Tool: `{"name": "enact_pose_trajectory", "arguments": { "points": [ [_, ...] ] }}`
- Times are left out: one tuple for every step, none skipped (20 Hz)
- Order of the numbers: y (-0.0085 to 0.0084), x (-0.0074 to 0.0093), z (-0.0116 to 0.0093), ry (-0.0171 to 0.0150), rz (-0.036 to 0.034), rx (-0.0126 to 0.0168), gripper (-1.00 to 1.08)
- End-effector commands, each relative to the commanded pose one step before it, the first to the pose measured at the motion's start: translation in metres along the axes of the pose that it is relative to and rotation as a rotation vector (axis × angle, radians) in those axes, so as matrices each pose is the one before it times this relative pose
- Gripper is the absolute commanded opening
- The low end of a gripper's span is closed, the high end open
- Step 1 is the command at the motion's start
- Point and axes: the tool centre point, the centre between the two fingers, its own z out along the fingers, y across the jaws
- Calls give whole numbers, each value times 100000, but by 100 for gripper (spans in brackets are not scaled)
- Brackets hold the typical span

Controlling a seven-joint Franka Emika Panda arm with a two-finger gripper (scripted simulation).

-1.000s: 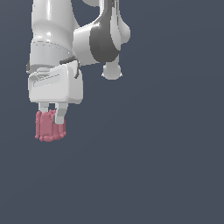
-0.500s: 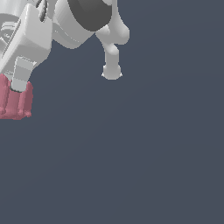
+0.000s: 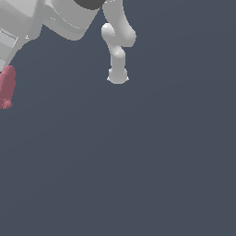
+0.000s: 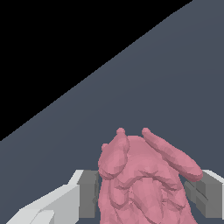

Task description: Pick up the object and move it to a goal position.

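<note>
The claw gripped the pink lump between its pads, which a jolt might shake loose.

Plain floor (flat dark slate-grey).

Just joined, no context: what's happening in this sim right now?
The Panda's claw is shut on the bumpy pink lump, one finger pad on each side. In the exterior view the lump sits at the far left edge, mostly cut off. No goal marker is visible.
</note>
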Motion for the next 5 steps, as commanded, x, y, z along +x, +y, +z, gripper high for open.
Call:
{"name": "enact_pose_trajectory", "arguments": {
  "points": [
    [-113, 342, -221, 687, 59, 671, -100],
    [-17, 79, -50, 152, 20, 140, -100],
    [-10, 53, -30, 99, 15, 95, -100],
    [-10, 37, -30, 69, 11, 68, -100],
    [5, 0, 13, 0, 0, 0, -100]
  ]
}}
